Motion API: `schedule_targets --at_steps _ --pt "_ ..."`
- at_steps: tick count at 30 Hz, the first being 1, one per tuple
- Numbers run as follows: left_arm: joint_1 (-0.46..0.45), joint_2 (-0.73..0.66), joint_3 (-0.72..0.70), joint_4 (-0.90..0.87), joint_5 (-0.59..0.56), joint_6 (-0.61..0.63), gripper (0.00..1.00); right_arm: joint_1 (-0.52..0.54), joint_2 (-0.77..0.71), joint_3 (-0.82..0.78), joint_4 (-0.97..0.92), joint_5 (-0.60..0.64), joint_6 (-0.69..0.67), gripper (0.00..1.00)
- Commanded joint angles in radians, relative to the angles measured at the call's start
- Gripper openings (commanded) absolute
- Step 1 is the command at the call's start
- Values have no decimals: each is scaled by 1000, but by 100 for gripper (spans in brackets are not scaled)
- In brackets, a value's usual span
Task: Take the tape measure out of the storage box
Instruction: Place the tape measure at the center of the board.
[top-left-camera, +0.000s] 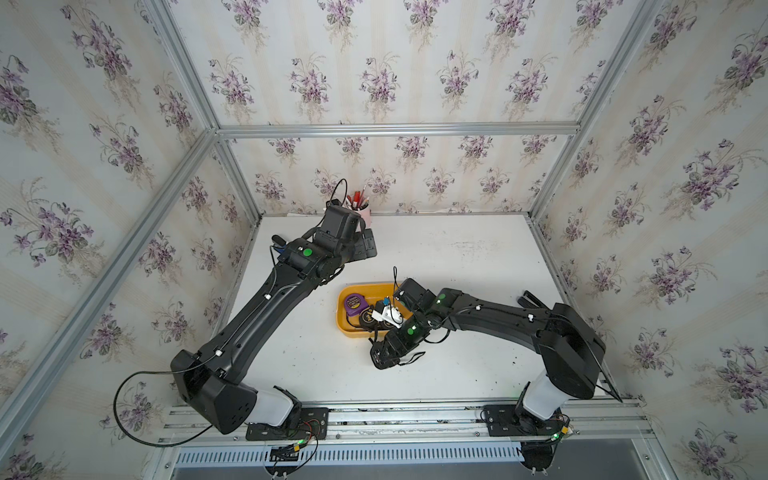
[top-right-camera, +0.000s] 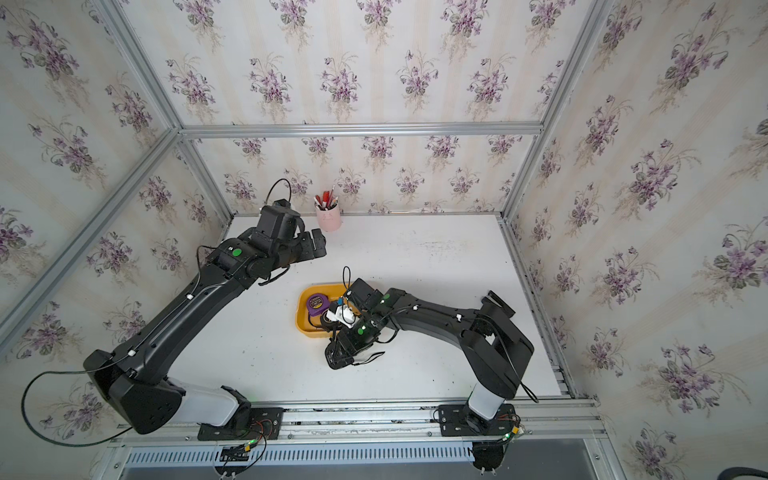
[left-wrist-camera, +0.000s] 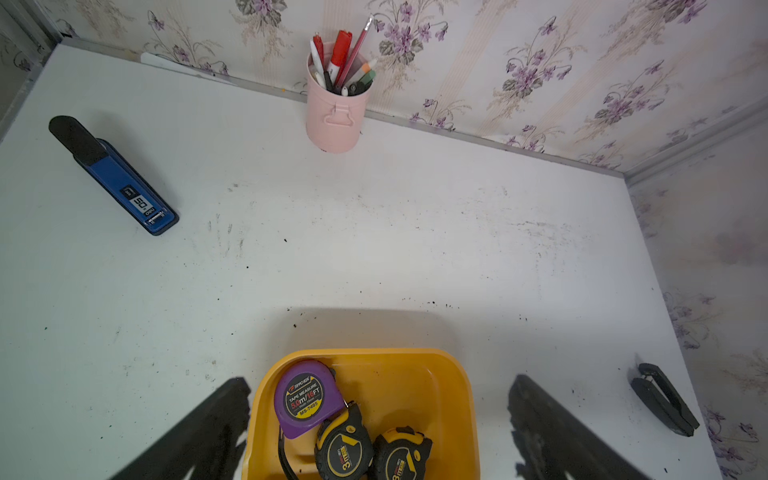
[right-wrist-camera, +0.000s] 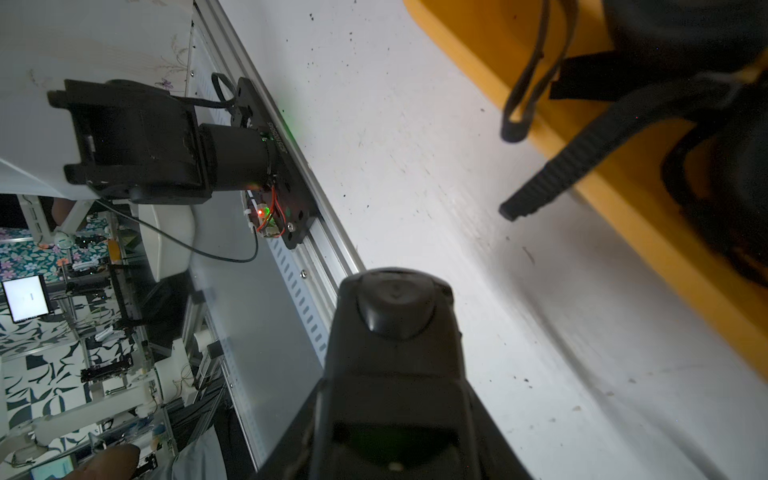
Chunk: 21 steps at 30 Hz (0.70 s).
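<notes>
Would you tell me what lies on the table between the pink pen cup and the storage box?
Nothing: the left wrist view shows only bare, speckled table between pen cup and storage box.

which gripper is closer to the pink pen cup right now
Left. The left gripper hangs open in front of the pink pen cup, on the cup's side of the storage box. The right gripper is past the box's opposite side, shut on a black tape measure.

A: Storage box (top-left-camera: 340, 316)?
B: Shallow yellow tub, upright, mid surface (top-left-camera: 457, 257). Purple tape measure (top-left-camera: 354, 303) lies flat in far-left corner, black-yellow tape measure (top-left-camera: 367, 318) right beside it.
A: Any out?
B: Dark tape measure (right-wrist-camera: 395, 332) w/ strap, just outside near wall, gripped btw right fingers (right-wrist-camera: 490, 449).
</notes>
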Motion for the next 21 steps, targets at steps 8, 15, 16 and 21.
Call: schedule_targets --at_steps 8,15,16,21 --pt "1 -45 56 -12 -22 46 100 37 151 109 -29 -49 25 28" --pt "1 -87 40 -15 -37 48 100 49 228 201 -101 -60 -23 28" --pt "2 -91 36 -15 -38 48 100 50 237 215 -113 -60 -28 28" --pt "1 -100 40 -25 -38 48 100 61 296 285 -193 -75 -60 29"
